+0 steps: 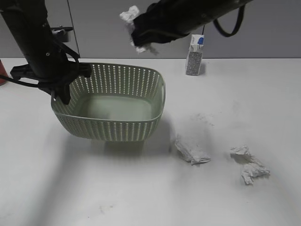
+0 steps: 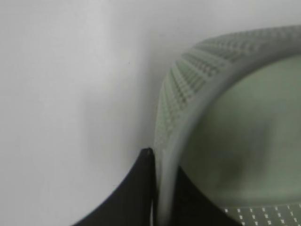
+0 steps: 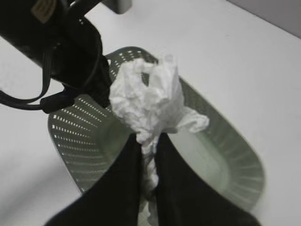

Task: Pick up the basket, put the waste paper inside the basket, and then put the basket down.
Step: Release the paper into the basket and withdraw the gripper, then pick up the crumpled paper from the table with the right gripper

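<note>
The basket (image 1: 117,101) is held by the left gripper (image 1: 61,89), clamped on its rim; one waste paper wad (image 3: 148,101) is pinched above it by the right gripper (image 3: 149,155); two wads (image 1: 192,150) are left on the table.

Item count, exterior view:

- Basket (image 1: 113,101): one, pale green, perforated, at 9 o'clock from frame centre.
- Waste paper wads: three in total. One (image 1: 130,16) at 12 o'clock, above the basket; one (image 1: 192,151) on the table at 5 o'clock; one (image 1: 250,165) at 4 o'clock, farther out.
- Carton (image 1: 194,55): one, upright, at 1 o'clock.
- Robot arms: two. Left arm (image 1: 35,42) at 10 o'clock; right arm (image 1: 188,16) at 12 to 1 o'clock.
- Table (image 1: 141,197): one.
</note>
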